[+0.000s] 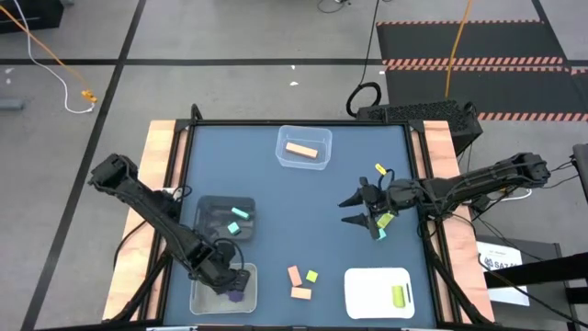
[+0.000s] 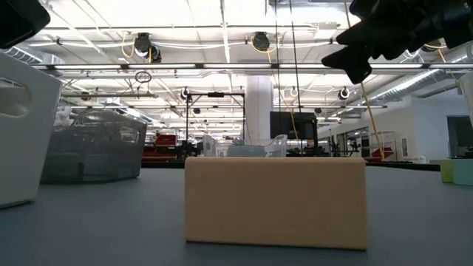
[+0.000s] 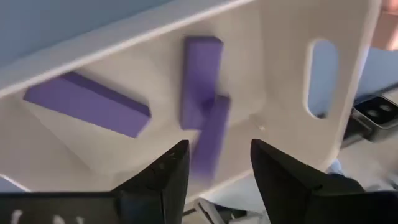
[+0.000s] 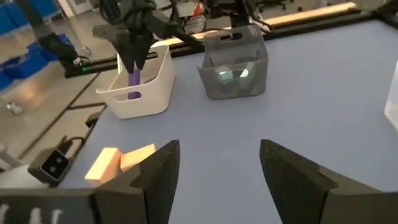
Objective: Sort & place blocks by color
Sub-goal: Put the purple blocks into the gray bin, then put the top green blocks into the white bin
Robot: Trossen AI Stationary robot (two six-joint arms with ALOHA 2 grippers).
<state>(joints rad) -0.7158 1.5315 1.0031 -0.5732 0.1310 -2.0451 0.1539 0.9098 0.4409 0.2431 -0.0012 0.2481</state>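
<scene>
Left gripper (image 3: 214,171) hangs open over the white bin (image 1: 204,296) where purple blocks (image 3: 200,81) lie, while the right gripper (image 1: 358,210) hovers open and empty above the tabletop (image 1: 266,193)

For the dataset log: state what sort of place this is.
Probably an industrial robotics lab or workshop hall. The low view shows an open ceiling with pipes and strip lights; the high view shows a bare concrete floor with hazard-striped black mats and trailing cables.
</scene>
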